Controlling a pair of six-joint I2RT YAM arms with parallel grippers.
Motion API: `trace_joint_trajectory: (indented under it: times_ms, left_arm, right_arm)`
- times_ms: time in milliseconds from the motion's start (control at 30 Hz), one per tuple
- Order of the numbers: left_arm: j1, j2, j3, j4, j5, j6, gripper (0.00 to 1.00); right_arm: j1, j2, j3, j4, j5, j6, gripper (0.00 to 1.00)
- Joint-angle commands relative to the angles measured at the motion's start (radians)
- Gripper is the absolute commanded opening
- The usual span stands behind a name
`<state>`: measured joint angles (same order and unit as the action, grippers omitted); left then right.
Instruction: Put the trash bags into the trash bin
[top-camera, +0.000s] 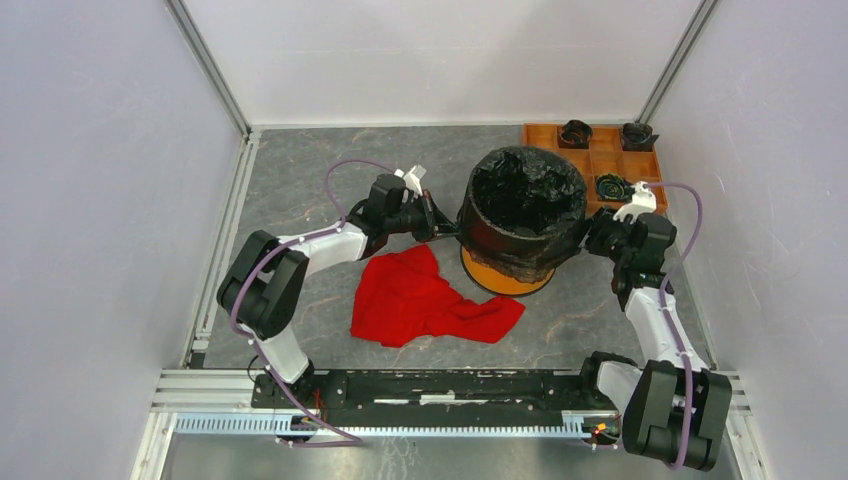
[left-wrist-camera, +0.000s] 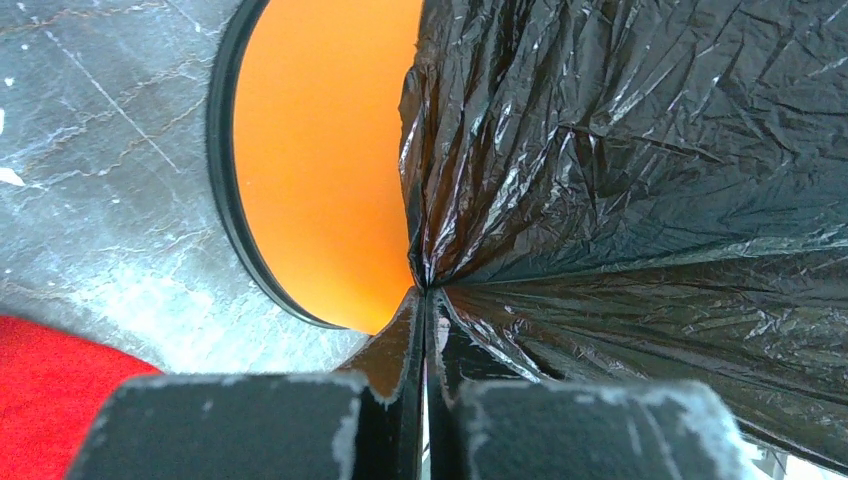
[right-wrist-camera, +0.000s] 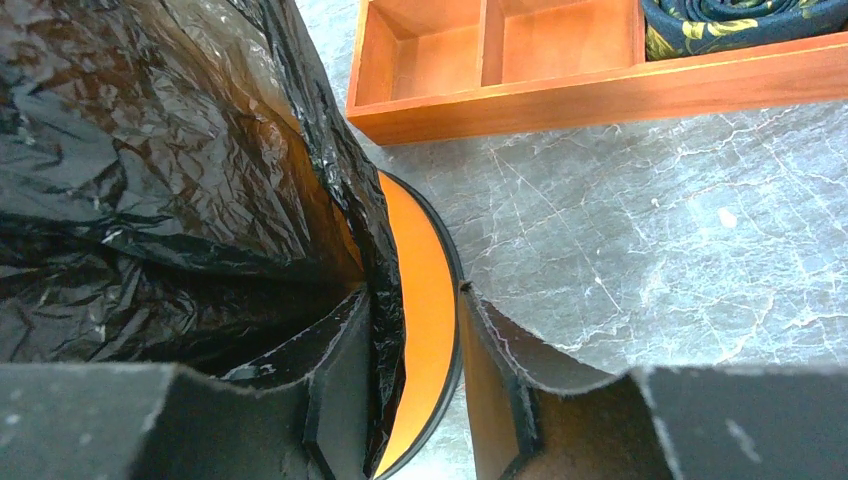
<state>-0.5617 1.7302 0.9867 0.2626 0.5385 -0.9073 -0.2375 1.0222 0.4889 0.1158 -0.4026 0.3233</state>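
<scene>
trash bag cloaks most of bin; left hand pinches it, right hand parted around its edge.

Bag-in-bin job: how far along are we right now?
Nearly done: the bag sits in the mouth of the bin and hangs over its wall, only the orange foot bare. In hand: the left gripper pinches a fold on its side; the right gripper straddles the hem opposite, jaws apart. Left: right grip, probably pulling the hem down, then letting go.
</scene>
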Motion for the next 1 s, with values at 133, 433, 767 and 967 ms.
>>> trace_joint_trajectory:
  times_ms: [133, 433, 767, 967]
  left_arm:
    - [-0.008, -0.008, -0.032, -0.007, -0.071, 0.042, 0.02]
    - [-0.015, 0.012, -0.05, -0.007, -0.096, 0.061, 0.02]
    - [-0.015, 0.007, -0.082, -0.016, -0.139, 0.077, 0.02]
    - [-0.015, -0.02, -0.072, -0.024, -0.122, 0.09, 0.03]
  right_arm:
    - [0.019, 0.066, -0.013, 0.092, 0.017, -0.051, 0.42]
    - [0.069, 0.148, -0.042, 0.115, 0.104, -0.081, 0.42]
    - [0.092, 0.144, 0.092, -0.134, 0.311, -0.134, 0.6]
    - [0.092, 0.012, 0.276, -0.414, 0.538, -0.173, 0.82]
